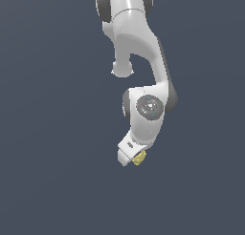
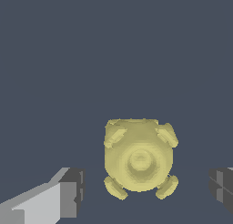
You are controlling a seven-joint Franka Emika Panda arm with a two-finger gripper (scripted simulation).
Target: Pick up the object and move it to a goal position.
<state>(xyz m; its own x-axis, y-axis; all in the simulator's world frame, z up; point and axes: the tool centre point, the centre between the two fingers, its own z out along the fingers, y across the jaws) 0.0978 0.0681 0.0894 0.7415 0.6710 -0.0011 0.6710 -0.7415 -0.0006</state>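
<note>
The object (image 2: 138, 159) is a pale-yellow knobbly round thing with small stubs at its corners. In the wrist view it lies between my two fingers, with a gap on each side, so nothing touches it. My gripper (image 2: 145, 191) is open; one grey fingertip (image 2: 73, 191) shows on one side and the other at the frame's edge. In the exterior view the white arm reaches down, and the object (image 1: 139, 158) peeks out beside the gripper (image 1: 129, 157), which hides most of it.
A plain dark blue-grey surface (image 1: 48, 181) fills both views. The arm's upper links (image 1: 129, 28) stand at the top of the exterior view.
</note>
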